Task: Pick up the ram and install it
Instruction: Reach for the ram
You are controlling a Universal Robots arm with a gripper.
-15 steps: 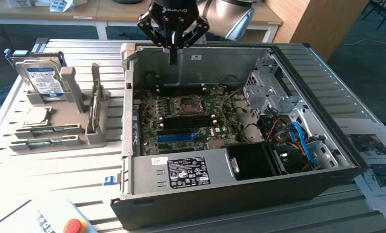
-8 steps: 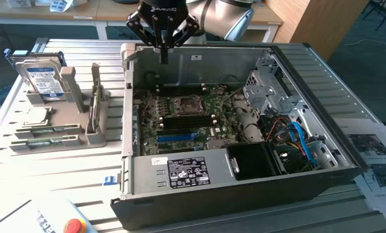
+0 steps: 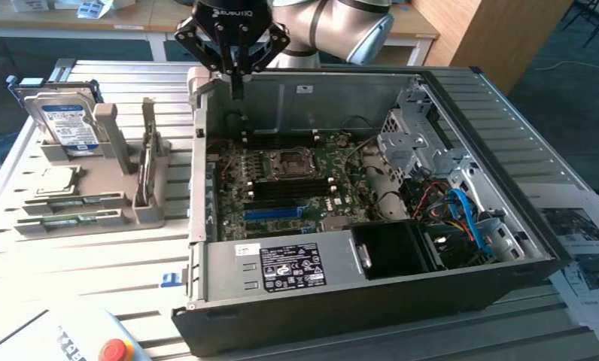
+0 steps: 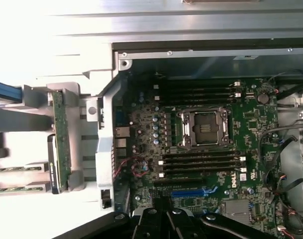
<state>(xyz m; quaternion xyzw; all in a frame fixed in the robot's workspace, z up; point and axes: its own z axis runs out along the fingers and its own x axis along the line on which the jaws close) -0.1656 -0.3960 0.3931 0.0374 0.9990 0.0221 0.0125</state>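
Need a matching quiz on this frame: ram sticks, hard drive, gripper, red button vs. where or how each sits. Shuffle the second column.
Column 1
1. ram sticks
2. hard drive
3. gripper
4. red button

Column 2
A. shut, above a corner of the open case
B. on the white box, exterior view's lower left
C. upright in the grey holder
D. lying lengthwise in holder slots, outside the case

Pairs: 1-D, 2-C, 3-A, 4-B
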